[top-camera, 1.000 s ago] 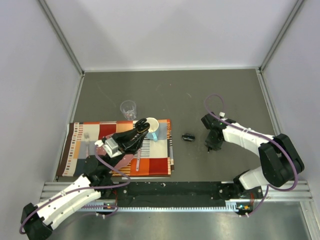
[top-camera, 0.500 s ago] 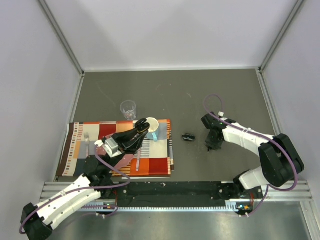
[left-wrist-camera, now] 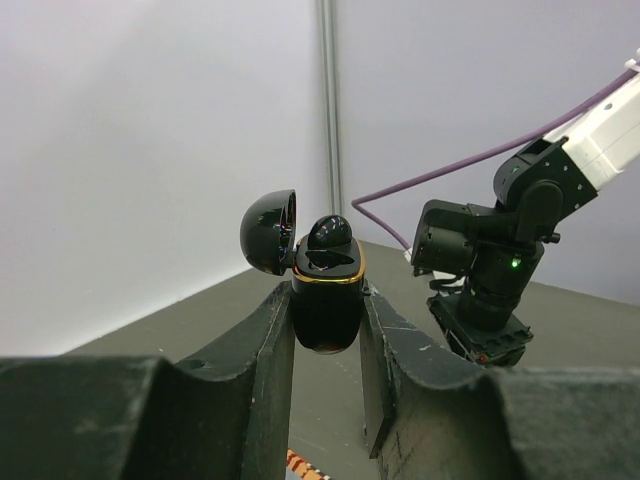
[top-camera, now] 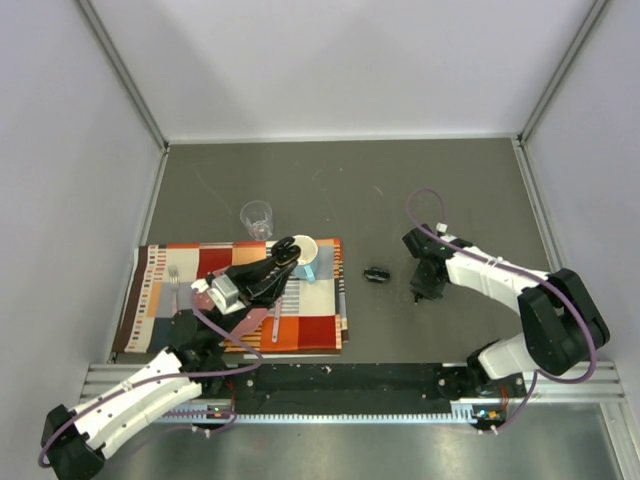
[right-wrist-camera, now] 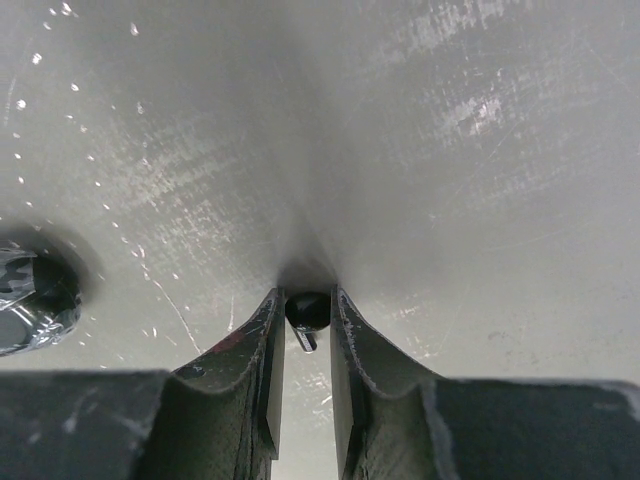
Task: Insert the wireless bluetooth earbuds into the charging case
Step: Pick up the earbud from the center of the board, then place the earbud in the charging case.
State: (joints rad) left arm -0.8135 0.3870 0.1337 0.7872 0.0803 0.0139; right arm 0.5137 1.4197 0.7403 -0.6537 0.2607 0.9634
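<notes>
The left pincer [left-wrist-camera: 326, 298] pinched the open black case [left-wrist-camera: 325, 322] above the worktop [right-wrist-camera: 450, 150], while the right pincer [right-wrist-camera: 305, 296] pinched a tiny earbud [right-wrist-camera: 308, 310] lying on it.

The top view looks down from behind both arms over the whole surface [top-camera: 330, 180]. The left wrist view looks level past the left hand [left-wrist-camera: 325, 300] toward the right arm [left-wrist-camera: 490, 260], which the top view shares. The right wrist view faces closely down.

Right gripper [right-wrist-camera: 306, 298] tips down at the grey tabletop [right-wrist-camera: 450, 150], small black bud [right-wrist-camera: 307, 311] pinched between them, glossy dark object [right-wrist-camera: 35, 295] lying off to its left.
</notes>
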